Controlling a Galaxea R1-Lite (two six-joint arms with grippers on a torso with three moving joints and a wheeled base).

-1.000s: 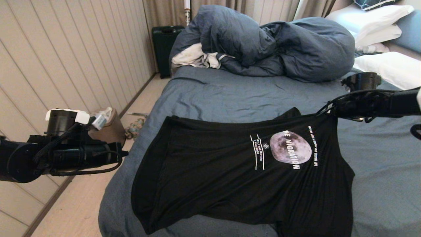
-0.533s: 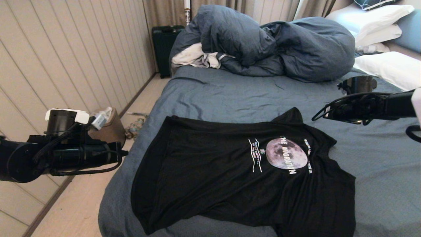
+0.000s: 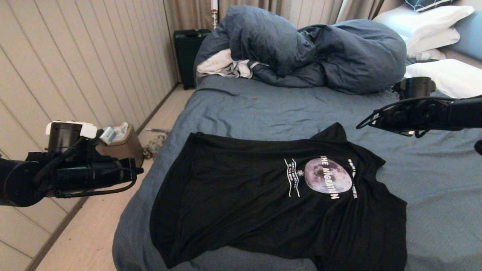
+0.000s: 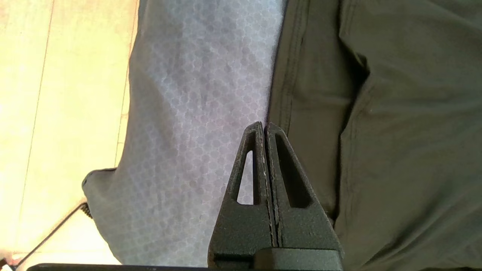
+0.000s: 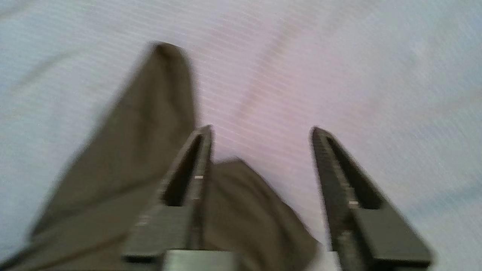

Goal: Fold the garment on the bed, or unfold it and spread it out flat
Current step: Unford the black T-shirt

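Observation:
The garment [image 3: 263, 203], a black T-shirt with a grey moon print, lies spread on the bed [image 3: 263, 109], print up; its lower hem lies near the left edge. My right gripper [image 3: 371, 122] hovers open above the sheet, just right of the shirt's far sleeve. In the right wrist view the open gripper [image 5: 261, 131] holds nothing, with the garment [image 5: 150, 131] lying below it on the sheet [image 5: 339, 56]. My left gripper [image 3: 141, 171] hangs shut and empty beside the bed's left edge. In the left wrist view the left gripper [image 4: 263, 126] points at the garment's hem [image 4: 395, 131].
A bulky dark-blue duvet [image 3: 320, 49] and a white cloth [image 3: 222, 66] are piled at the far end. White pillows [image 3: 448, 77] lie at the far right. A black suitcase [image 3: 188, 56] and a brown bin [image 3: 120, 146] stand on the floor by the wall.
My right gripper opened and let go of the shirt's shoulder, which dropped flat onto the bed. The right arm rose slightly. The left arm shifted slightly left.

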